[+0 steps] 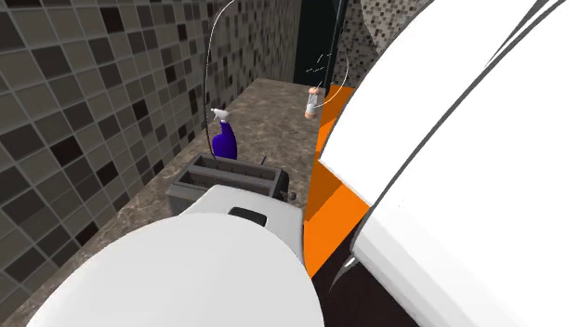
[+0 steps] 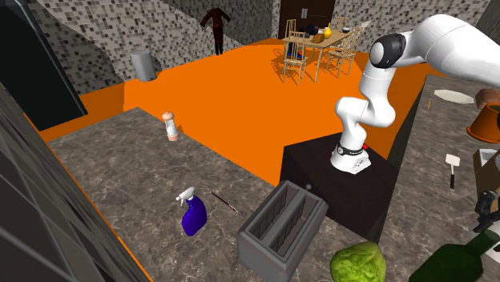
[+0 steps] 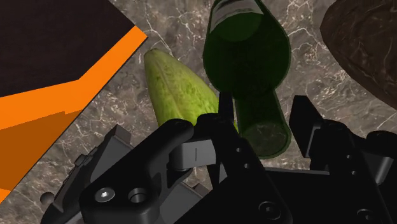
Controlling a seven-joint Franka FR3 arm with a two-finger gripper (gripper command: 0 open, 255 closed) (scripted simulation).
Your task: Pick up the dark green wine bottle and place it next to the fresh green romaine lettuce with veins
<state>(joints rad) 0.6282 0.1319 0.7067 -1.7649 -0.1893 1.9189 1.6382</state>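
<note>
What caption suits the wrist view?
Black gripper at a dark green bottle beside a lettuce on a marbled counter.

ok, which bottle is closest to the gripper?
The dark green wine bottle, right at the gripper beside the lettuce. The blue spray bottle and small peach bottle stand far off.

Exterior views overlook toaster (image 1: 234, 175); wrist faces wine bottle (image 3: 248, 63).

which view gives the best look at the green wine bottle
The wrist view: the dark green wine bottle is close and central, neck to shoulders, beside the lettuce. The second exterior view catches it cropped at the lower right corner. In the shoulder view the white arm covers that side.
</note>
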